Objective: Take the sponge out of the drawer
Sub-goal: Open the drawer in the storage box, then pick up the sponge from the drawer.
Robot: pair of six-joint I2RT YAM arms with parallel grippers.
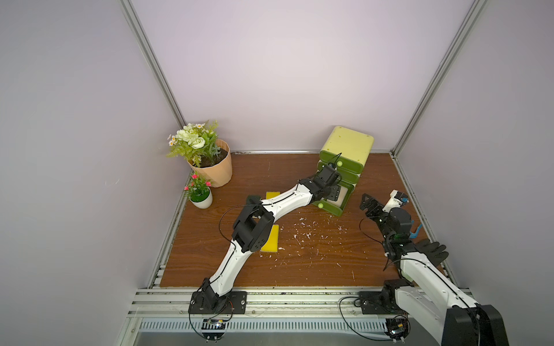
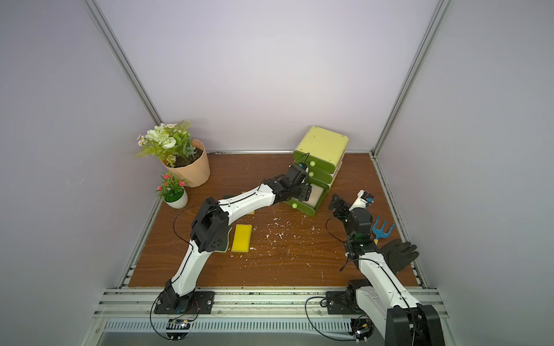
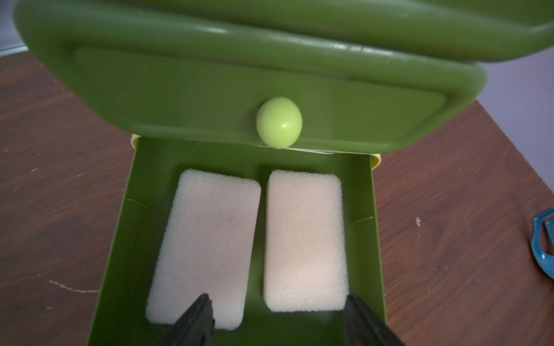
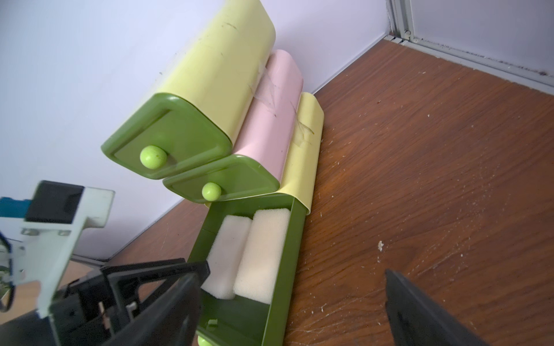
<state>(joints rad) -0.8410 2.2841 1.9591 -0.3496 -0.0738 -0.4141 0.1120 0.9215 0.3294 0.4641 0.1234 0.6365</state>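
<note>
1. Tool on the left arm [image 3: 278, 322] hangs over the pulled-out bottom drawer [image 3: 364, 191], jaws moderately apart and holding nothing. One fingertip [image 3: 198, 314] overlaps a pale sponge [image 3: 207, 248]; the other stands at the outer edge of the second pale sponge [image 3: 304, 239].
2. Both pale sponges lie flat, side by side inside the drawer, with a narrow gap between them.
3. The drawer belongs to a green-fronted drawer unit [image 1: 349, 143] at the back of the wooden surface [image 1: 299, 263]; its two upper drawers are closed.
4. Near the drawer, the tool on the right arm [image 4: 293, 287] stands wide and empty.
5. A yellow sponge [image 2: 241, 238] lies on the surface beside the left arm's elbow.
</note>
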